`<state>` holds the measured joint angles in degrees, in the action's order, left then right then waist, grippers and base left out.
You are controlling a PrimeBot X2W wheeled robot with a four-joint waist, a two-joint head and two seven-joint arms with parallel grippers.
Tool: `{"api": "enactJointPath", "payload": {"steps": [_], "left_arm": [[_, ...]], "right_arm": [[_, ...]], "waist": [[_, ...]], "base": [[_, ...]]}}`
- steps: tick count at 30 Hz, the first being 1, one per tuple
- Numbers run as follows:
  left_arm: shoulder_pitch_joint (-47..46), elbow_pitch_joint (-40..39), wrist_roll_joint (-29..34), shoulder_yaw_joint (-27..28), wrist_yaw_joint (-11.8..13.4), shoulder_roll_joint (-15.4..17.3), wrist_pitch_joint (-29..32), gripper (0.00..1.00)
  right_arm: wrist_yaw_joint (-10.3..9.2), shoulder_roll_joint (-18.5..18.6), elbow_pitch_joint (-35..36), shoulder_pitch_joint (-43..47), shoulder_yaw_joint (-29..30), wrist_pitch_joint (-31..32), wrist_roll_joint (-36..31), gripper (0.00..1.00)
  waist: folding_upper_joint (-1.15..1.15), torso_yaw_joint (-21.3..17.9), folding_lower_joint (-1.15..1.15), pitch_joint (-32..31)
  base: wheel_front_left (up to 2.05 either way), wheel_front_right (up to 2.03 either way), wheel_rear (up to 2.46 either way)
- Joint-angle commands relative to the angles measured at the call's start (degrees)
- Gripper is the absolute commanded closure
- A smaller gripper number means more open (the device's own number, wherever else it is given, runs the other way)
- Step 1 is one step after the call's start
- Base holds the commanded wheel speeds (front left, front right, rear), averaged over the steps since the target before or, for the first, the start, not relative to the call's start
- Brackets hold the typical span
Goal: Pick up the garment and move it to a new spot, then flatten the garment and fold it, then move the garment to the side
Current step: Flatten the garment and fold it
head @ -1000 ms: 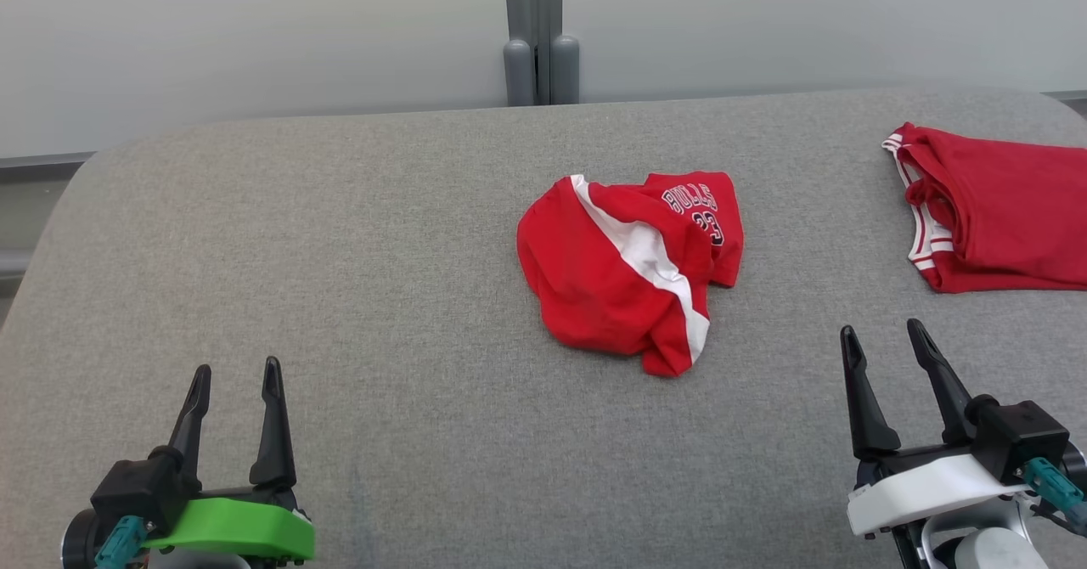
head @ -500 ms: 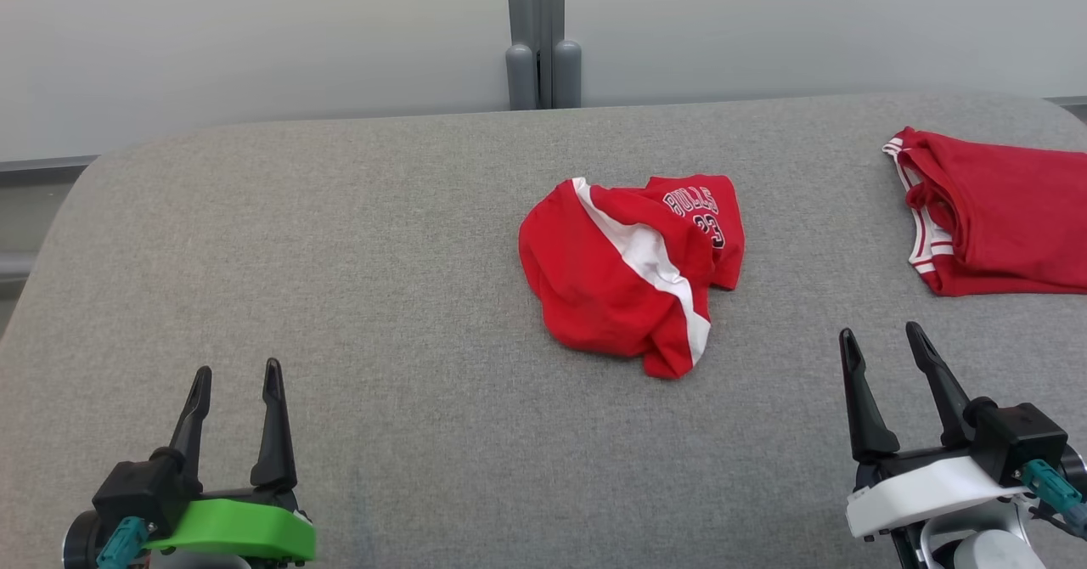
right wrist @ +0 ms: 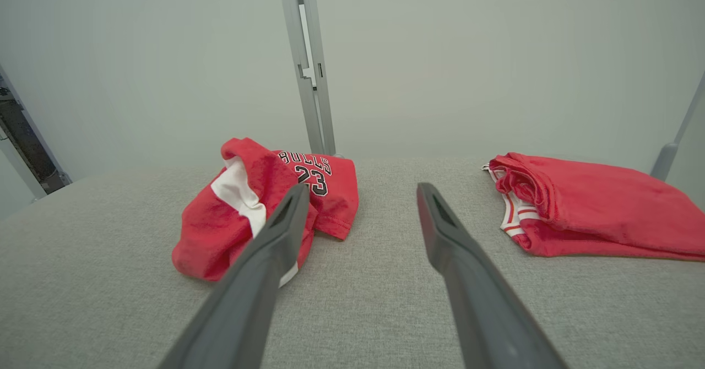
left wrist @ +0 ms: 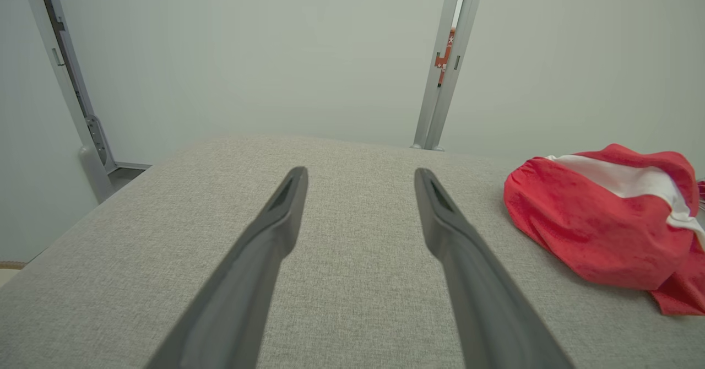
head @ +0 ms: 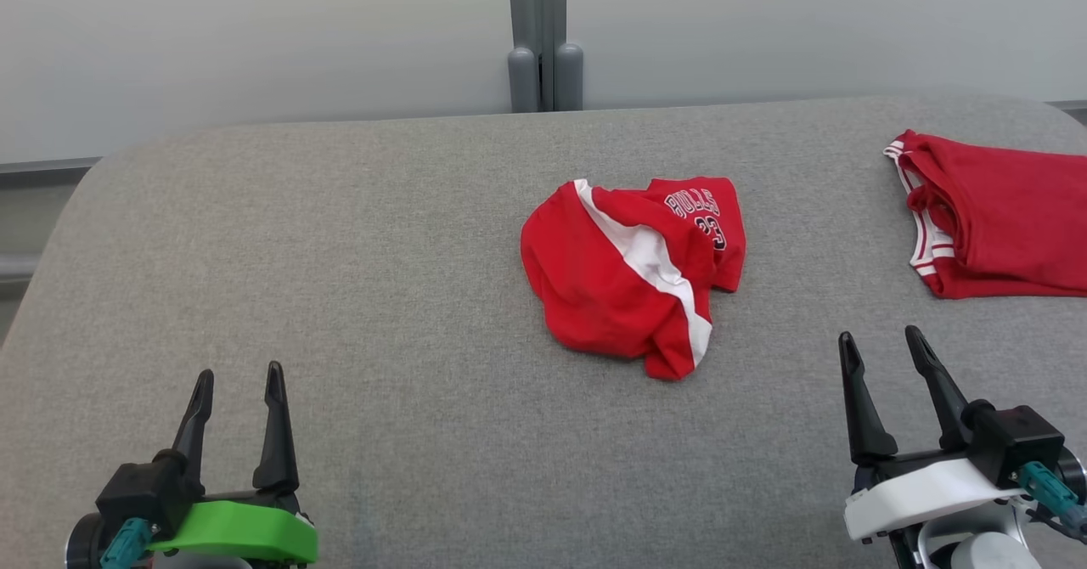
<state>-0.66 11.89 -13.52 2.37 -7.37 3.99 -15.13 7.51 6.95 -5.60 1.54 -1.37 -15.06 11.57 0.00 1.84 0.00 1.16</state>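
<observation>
The garment [head: 611, 289], a crumpled red sports piece with a white stripe and "BULLS 23" lettering, lies in a heap near the middle of the grey padded table [head: 340, 255]. My left gripper [head: 239, 371] hovers open at the near left, far from the heap. My right gripper [head: 879, 334] stands open at the near right, a short way right of and nearer than the heap. In the left wrist view the garment [left wrist: 595, 237] lies off to the right of the open left gripper [left wrist: 359, 172]. In the right wrist view the garment [right wrist: 209, 237] sits left of the open right gripper [right wrist: 362, 187].
A second red garment [head: 1002, 221] with white-striped trim lies folded at the far right of the table; the right wrist view has this folded garment [right wrist: 595, 215] on its right side. A grey post [head: 543, 34] rises behind the table's far edge, before a pale wall.
The whole head picture has slid down a little, so the camera moved. Neither the garment nor the two open grippers has moved on the table.
</observation>
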Motion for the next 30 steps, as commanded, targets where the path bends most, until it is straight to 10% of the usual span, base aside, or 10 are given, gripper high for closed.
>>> {"api": "enactJointPath", "payload": {"steps": [1, 29, 30], "left_arm": [[0.3, 0.1, 0.4, -0.1, -0.2, -0.2, 0.0, 0.00], [-6.0, 2.2, -0.9, -5.4, -0.2, -0.9, 0.0, 0.00], [-6.1, 2.3, -1.0, -5.5, -0.2, -0.9, 0.0, 0.00]], "right_arm": [[-0.05, 0.0, -0.2, -0.5, -0.5, -0.1, 0.1, 0.00], [-0.05, 10.0, -37.2, -39.5, -27.0, 7.7, 4.9, 0.01], [-0.05, 9.8, -38.4, -40.1, -27.9, 7.3, 5.5, 0.61]], "waist": [[0.00, 0.3, 0.00, 0.1], [0.00, 13.6, 0.00, 7.4], [0.00, 13.8, 0.00, 7.4]], "base": [[0.00, 0.00, 0.00], [0.00, 0.00, 0.00], [0.00, 0.00, 0.00]]}}
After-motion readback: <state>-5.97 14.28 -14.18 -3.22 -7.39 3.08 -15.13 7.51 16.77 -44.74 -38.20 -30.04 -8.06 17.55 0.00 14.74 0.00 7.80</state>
